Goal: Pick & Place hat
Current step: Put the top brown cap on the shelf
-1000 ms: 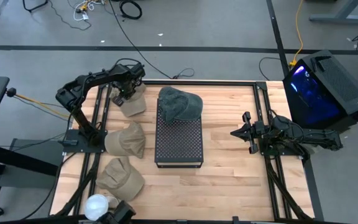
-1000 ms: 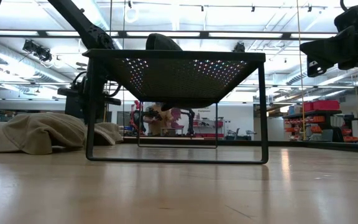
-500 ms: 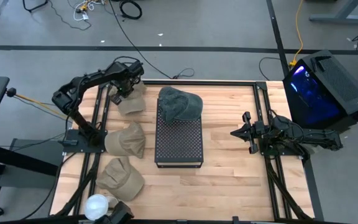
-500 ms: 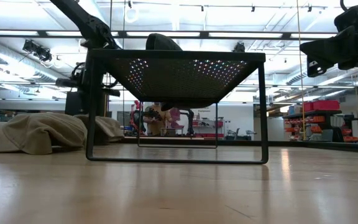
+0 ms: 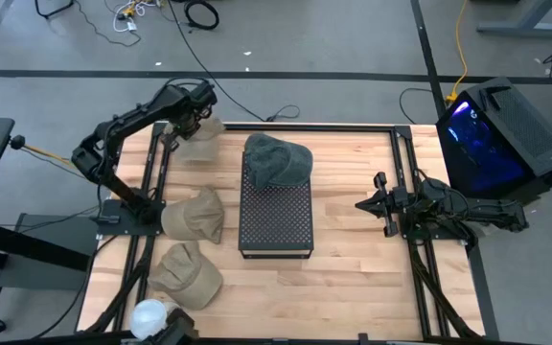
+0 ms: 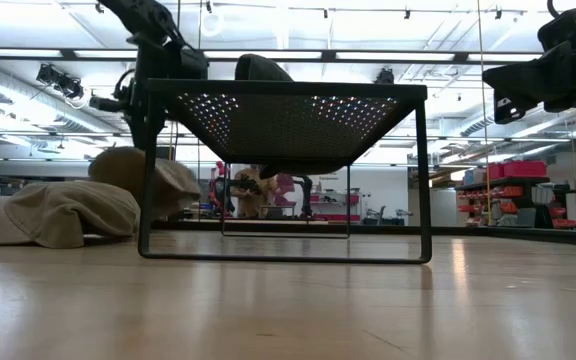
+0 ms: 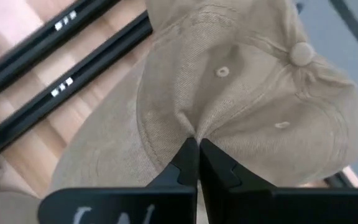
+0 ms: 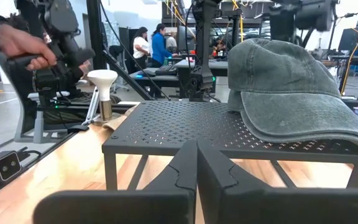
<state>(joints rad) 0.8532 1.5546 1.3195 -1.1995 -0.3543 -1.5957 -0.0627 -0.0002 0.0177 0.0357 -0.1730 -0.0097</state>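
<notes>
Both end effectors (image 7: 196, 163) (image 8: 196, 168) closed

Wood table (image 5: 353, 259): black mesh stand (image 5: 276, 218) center, 2 tan hats (image 5: 192, 216) (image 5: 185, 272) left.

Hat (image 5: 276, 159) on rack (image 5: 276, 218), centre table.

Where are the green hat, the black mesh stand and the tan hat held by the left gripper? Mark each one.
green hat (image 5: 276, 159), high view, on its crown.
black mesh stand (image 5: 276, 222), high view, on its bare perforated top.
tan hat (image 7: 247, 106), left wrist view, on its crown fabric.
</notes>
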